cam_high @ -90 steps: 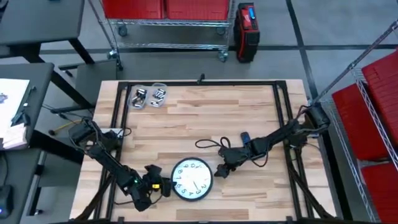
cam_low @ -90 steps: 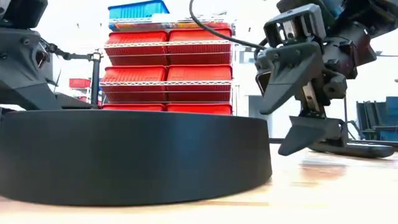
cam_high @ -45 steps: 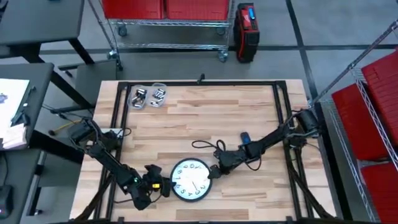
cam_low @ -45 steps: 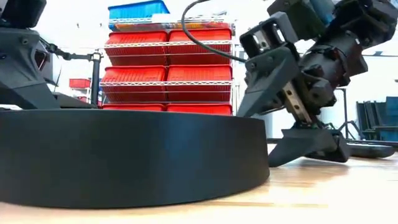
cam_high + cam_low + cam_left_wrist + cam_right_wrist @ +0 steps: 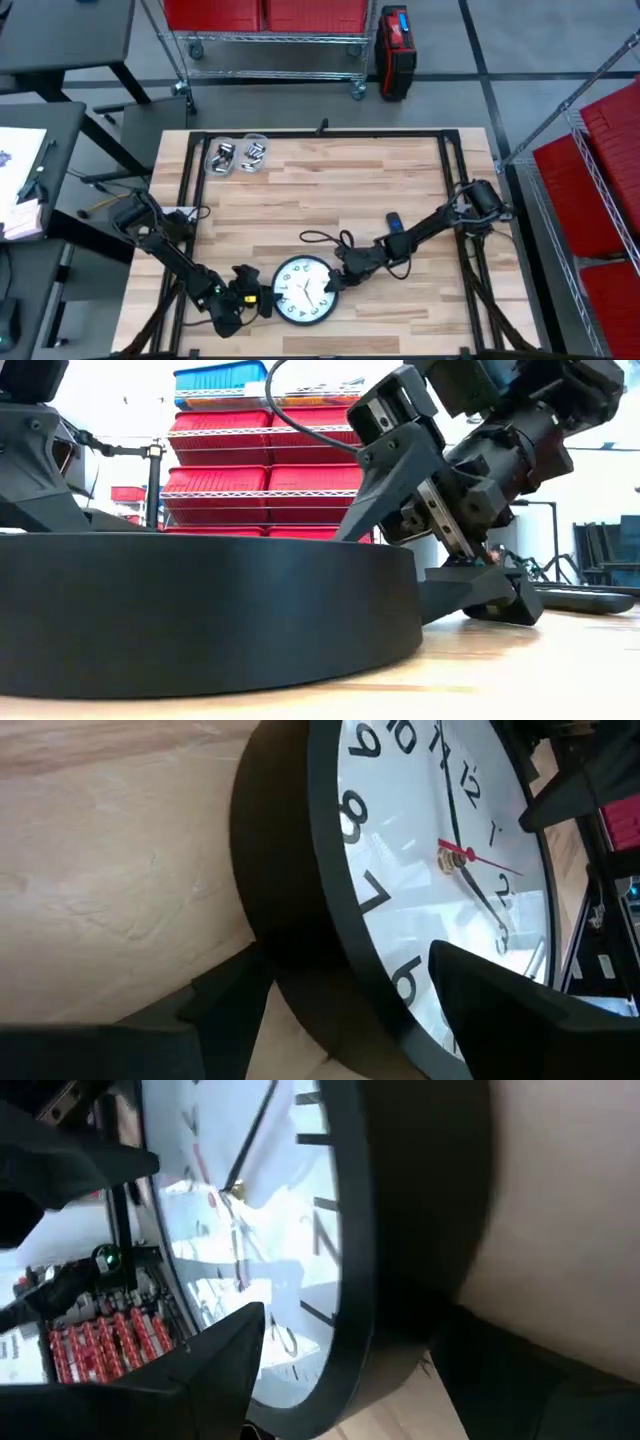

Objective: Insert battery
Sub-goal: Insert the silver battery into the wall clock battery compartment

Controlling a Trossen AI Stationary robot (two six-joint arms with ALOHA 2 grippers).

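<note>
Lying face up on the wooden table [image 5: 330,190], the round black clock [image 5: 303,291] sits between both grippers. One finger of the left gripper [image 5: 262,300] lies over the dial and the other under the rim, open around the clock's edge. Opposite, the right gripper [image 5: 335,284] straddles the rim likewise (fingers spread, one above, one beneath). Batteries in clear trays [image 5: 238,154] sit well apart from both.
</note>
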